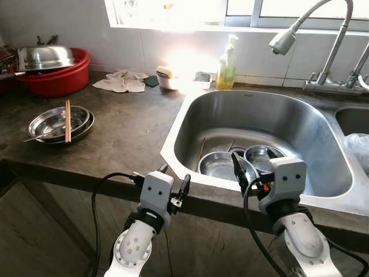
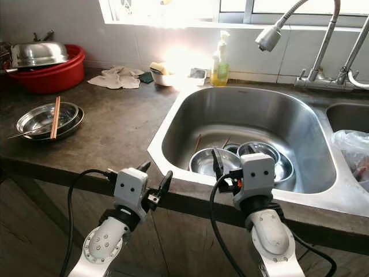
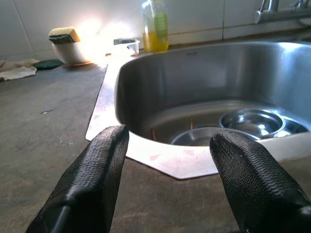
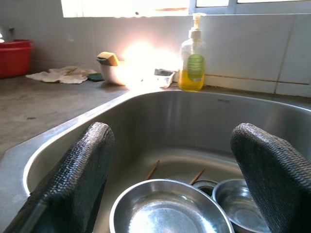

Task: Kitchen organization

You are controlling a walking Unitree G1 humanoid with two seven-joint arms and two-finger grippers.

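From the head views, shiny round steel bowls are sitting stacked in the brushed steel sink, with wooden chopsticks beside them. The left wrist view is showing the left gripper spread wide over the rough dark counter. The right wrist view is showing the right gripper gaping above the bowls; the soap bottle label is unreadable.

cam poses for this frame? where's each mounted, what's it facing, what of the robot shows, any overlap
Left eye: head, looking forward and down at the sink and counter; left gripper and right gripper show, both open.
Right eye: stereo twin, same scene.
Left wrist: low at the counter edge, looking along its fingers toward the sink's near corner.
Right wrist: at the sink's front rim, looking over the steel bowls.
Shared: all four views show the soap bottle and the bowls.
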